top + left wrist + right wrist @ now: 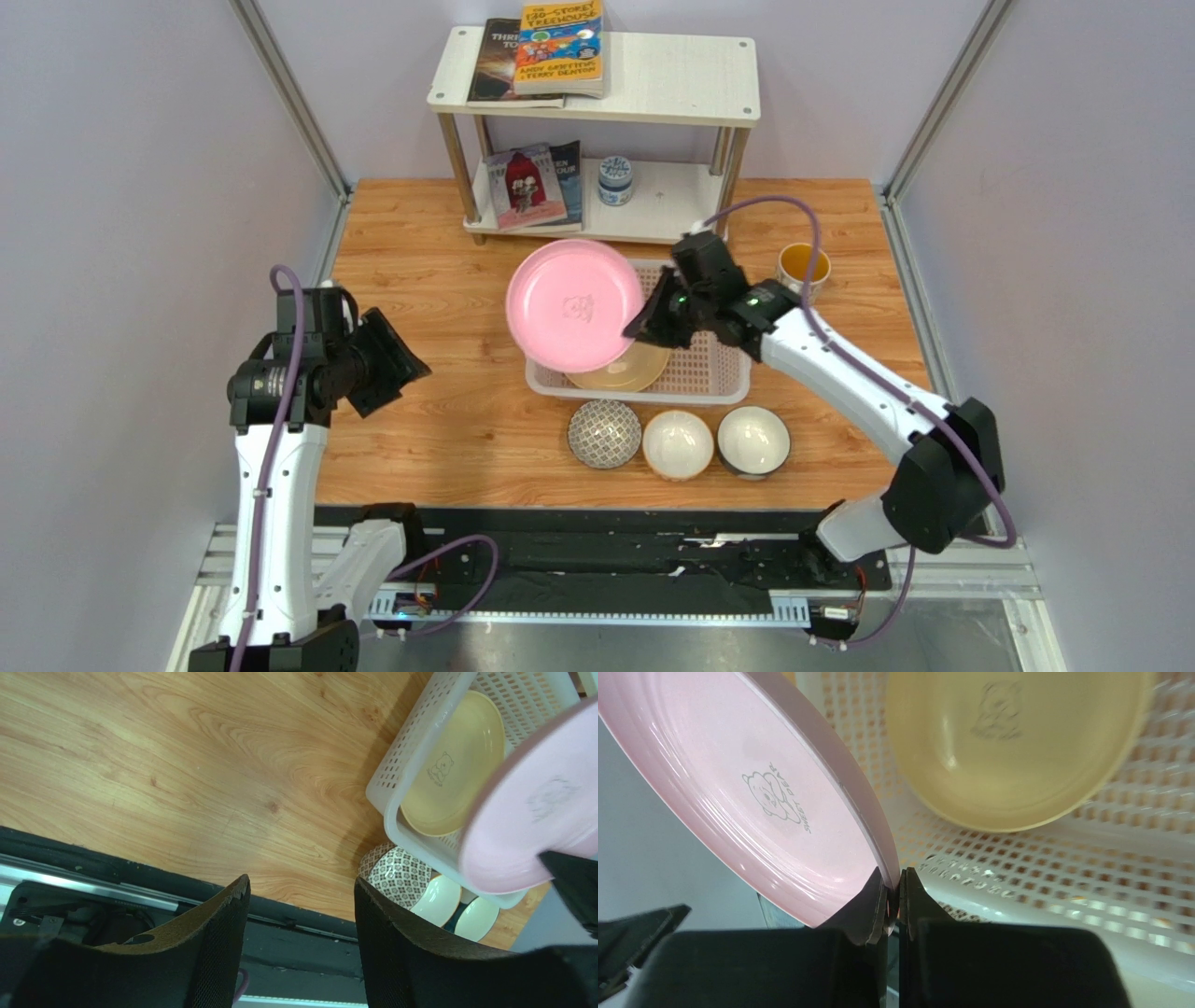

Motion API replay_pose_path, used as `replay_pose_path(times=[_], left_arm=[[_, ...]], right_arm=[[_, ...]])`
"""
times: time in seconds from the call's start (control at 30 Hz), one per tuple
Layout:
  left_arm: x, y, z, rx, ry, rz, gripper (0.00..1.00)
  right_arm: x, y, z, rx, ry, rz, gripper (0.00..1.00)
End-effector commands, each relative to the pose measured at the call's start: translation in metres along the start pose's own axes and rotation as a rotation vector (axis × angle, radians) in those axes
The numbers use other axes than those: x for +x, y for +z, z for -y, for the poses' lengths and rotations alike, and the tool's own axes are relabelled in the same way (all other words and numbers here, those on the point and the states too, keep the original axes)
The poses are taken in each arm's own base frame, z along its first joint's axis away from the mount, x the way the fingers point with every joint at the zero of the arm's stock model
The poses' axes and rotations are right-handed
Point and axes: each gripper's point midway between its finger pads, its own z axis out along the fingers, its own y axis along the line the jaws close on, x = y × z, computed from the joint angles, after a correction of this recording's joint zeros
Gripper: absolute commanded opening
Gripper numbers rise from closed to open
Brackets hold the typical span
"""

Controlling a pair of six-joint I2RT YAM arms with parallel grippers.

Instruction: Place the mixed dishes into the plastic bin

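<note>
Wooden surface fills the top view between grey walls, with a white shelf at the top centre holding books and a jar. At the left of the frame the left tool hangs released over bare wood, its fingers apart with nothing between them. Near the centre the pink plate is tilted above the left end of the bin, hiding part of the yellow plate that lies flat inside. Below the bin a grey bowl, a white bowl and a second white bowl sit in a row. Right of the pink plate, the right tool is clenched on its rim, fingers pinching the edge. Further right the mug stands on the surface near the bin's upper right corner
</note>
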Motion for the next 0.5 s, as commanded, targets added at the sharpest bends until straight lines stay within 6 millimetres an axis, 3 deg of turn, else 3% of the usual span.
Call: replay_pose_path(times=[0.0, 0.1, 0.17, 0.47], left_arm=[[0.0, -0.001, -0.004, -0.021, 0.004, 0.0, 0.62], [0.005, 0.0, -0.004, -0.001, 0.002, -0.005, 0.61], [0.006, 0.0, -0.004, 0.002, 0.001, -0.001, 0.61], [0.008, -0.002, -0.004, 0.006, 0.016, -0.007, 0.6]], right_arm=[[-0.053, -0.035, 0.035, 0.032, 0.027, 0.132, 0.0], [-0.062, -0.034, 0.063, 0.107, 0.028, 0.116, 0.0], [-0.059, -0.03, 0.072, 0.136, 0.02, 0.097, 0.0], [-0.028, 0.01, 0.103, 0.192, 0.067, -0.037, 0.0]])
